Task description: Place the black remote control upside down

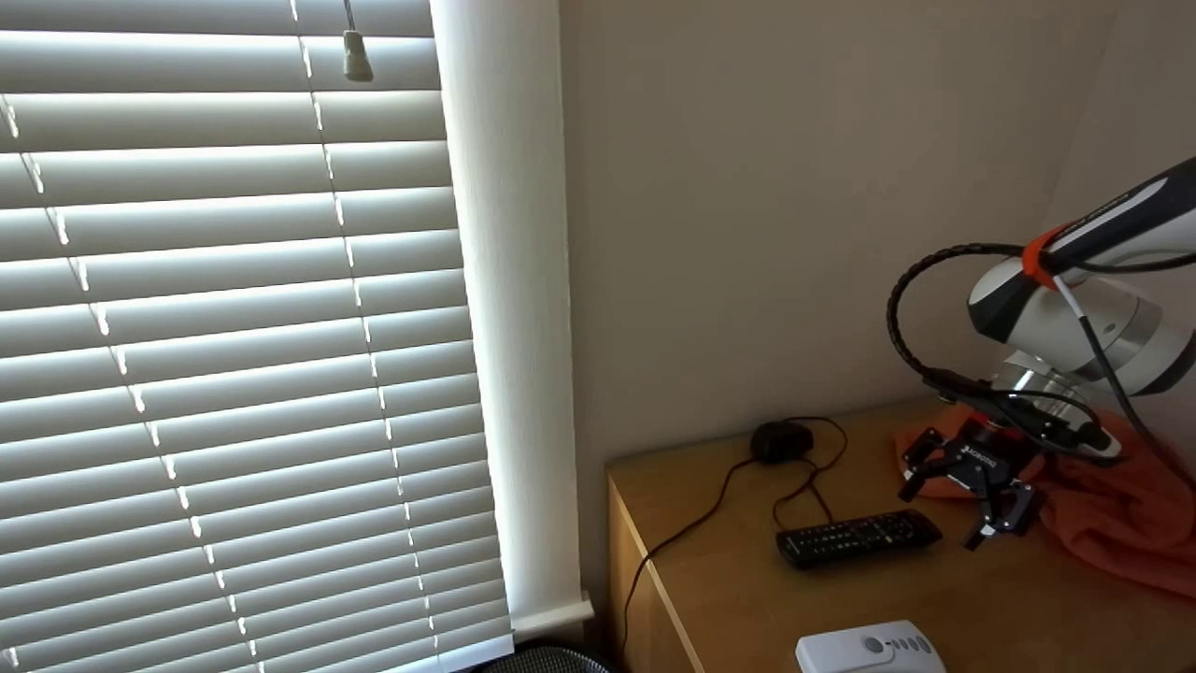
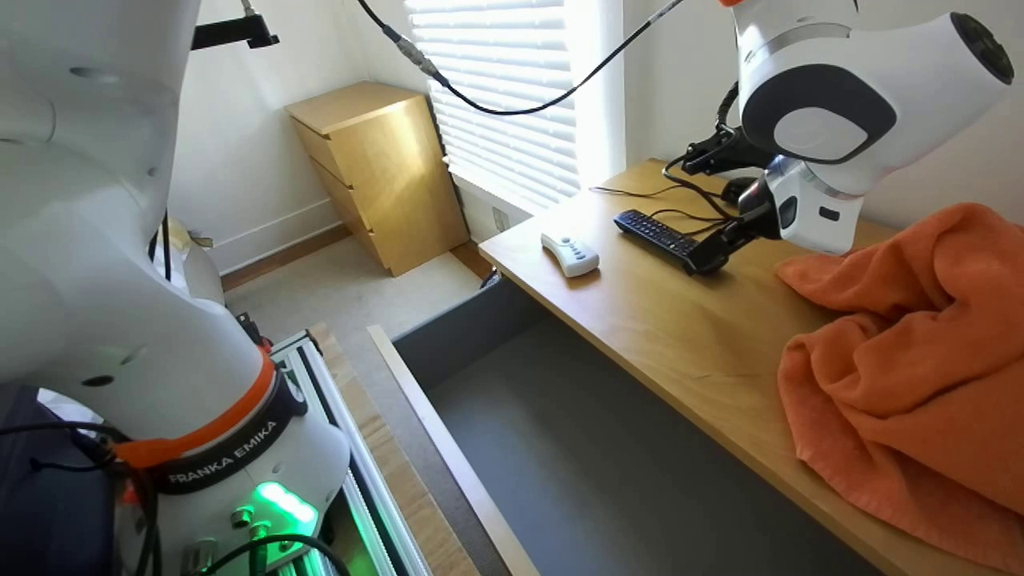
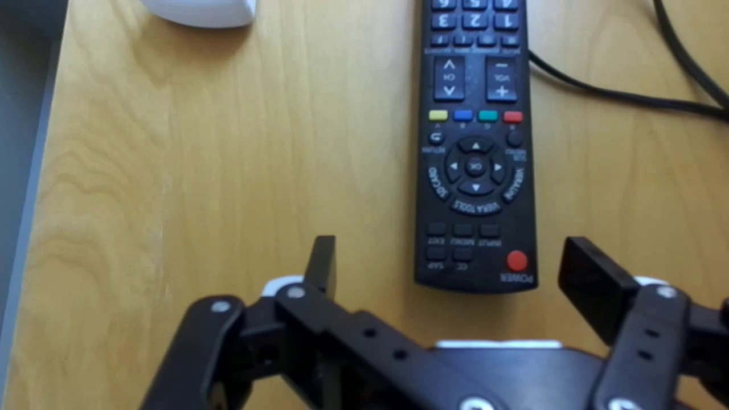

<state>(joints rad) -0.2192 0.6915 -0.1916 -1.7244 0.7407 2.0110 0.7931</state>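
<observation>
The black remote control [image 1: 858,539] lies flat on the wooden dresser top with its buttons facing up. It also shows in an exterior view [image 2: 654,232] and in the wrist view [image 3: 476,165], where its red power button end points toward my gripper. My gripper [image 1: 942,516] is open and empty, above the dresser near the power end of the remote. In the wrist view the fingers of the gripper [image 3: 449,250] stand apart on either side of that end without touching it. In an exterior view the gripper [image 2: 708,252] partly covers that end.
A white remote [image 2: 570,254] lies near the dresser's edge. A small black object [image 1: 781,441] with a cable sits by the wall, its cable running close to the black remote. An orange cloth [image 2: 904,360] lies beside the arm. A drawer [image 2: 560,448] is open below.
</observation>
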